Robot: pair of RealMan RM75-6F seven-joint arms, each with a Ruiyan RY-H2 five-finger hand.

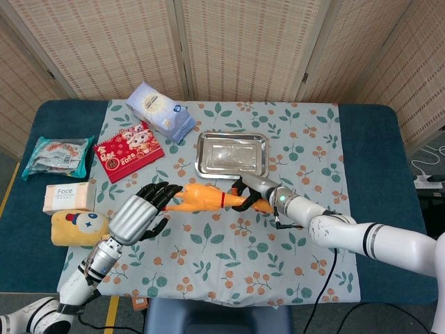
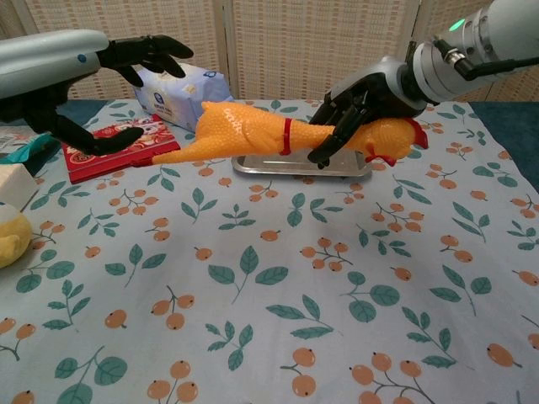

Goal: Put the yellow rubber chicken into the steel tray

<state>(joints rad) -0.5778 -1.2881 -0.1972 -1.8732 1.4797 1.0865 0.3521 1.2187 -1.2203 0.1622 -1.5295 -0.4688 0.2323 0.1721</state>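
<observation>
Chicken (image 1: 208, 197): yellow rubber, red band at the neck; held off the worktop, long axis roughly level, left to right, head toward the robot's right.
Position: just in front of the tray (image 1: 232, 154), not yet above it in the head view.
Right hand (image 2: 364, 98): fingers wrapped round the neck, just behind the head; it carries the load.
Left hand (image 1: 141, 211): fingers spread, holding nothing, at the leg end; contact cannot be told.
Key relation: tray lies beyond the chicken, nearer the right hand; my guess is the left hand closes on the leg end next.
Worktop (image 1: 229, 257): leaf-print cloth.
Nearby: blue packet (image 1: 160, 111), red packet (image 1: 128, 150), plush toy (image 1: 80, 228).
</observation>
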